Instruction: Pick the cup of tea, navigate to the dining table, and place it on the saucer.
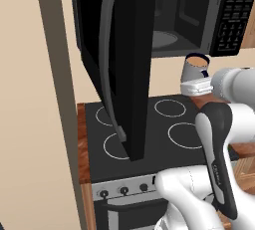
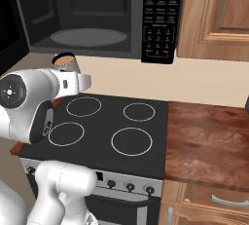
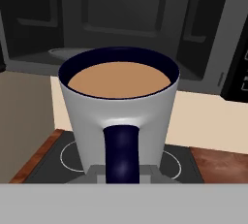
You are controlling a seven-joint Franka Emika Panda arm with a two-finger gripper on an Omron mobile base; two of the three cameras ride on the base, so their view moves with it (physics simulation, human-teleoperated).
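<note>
The cup of tea (image 3: 118, 114) sits dead centre in the hand view: pale grey wall, dark navy rim, a dark navy handle facing the camera at 6 o'clock, light-brown tea near the brim. The end effector (image 1: 196, 85) is clenched on the cup at its handle side, holding it upright in the air above the back of the black cooktop (image 2: 104, 126), just below the open microwave (image 2: 97, 14). In the right base view the cup shows at 10 o'clock; in the left base view, at 2 o'clock. The microwave door (image 1: 122, 64) swings wide out over the cooktop, its grey glass turntable (image 2: 89, 37) showing inside. Four white burner rings mark the cooktop, knobs (image 2: 130, 187) along its front. To the cooktop's 3 o'clock runs a reddish wood tabletop (image 2: 209, 143), wooden cabinets (image 2: 214, 14) above. The keypad (image 2: 159, 22) lettering is too small to read.
</note>
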